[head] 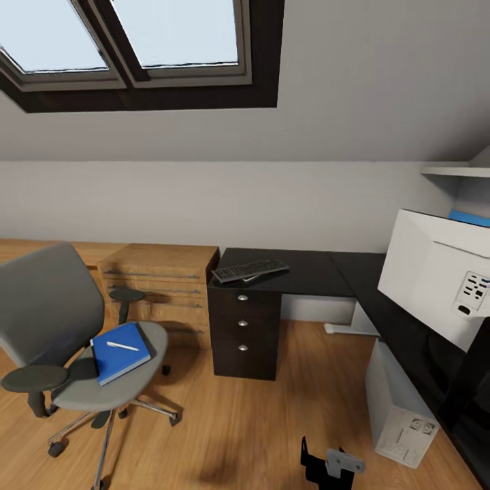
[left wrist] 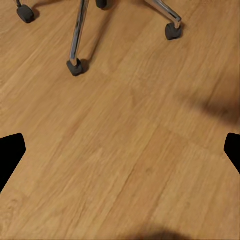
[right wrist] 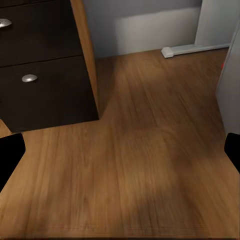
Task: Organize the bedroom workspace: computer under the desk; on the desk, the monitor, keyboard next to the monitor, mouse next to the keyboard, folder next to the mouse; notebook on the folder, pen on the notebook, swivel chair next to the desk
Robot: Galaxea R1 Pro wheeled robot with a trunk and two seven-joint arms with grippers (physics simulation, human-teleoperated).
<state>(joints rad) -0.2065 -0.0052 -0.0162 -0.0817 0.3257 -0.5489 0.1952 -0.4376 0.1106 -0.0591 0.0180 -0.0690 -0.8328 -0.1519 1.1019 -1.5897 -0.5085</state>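
1. We see the folder (head: 120, 352) on the chair (head: 68, 327) seat, far left of both arms, pen (head: 122, 346) on top.
2. Its long axis runs near-right to far-left; our left gripper (left wrist: 120, 150) is nearer.
3. Both grippers, right (right wrist: 120, 150) included, are spread and hold nothing.

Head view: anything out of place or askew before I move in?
Yes. The folder lies on the swivel chair seat, with the pen on top, not on the desk. The keyboard sits skewed across the desk's left end, within its front edge, well apart from the monitor.
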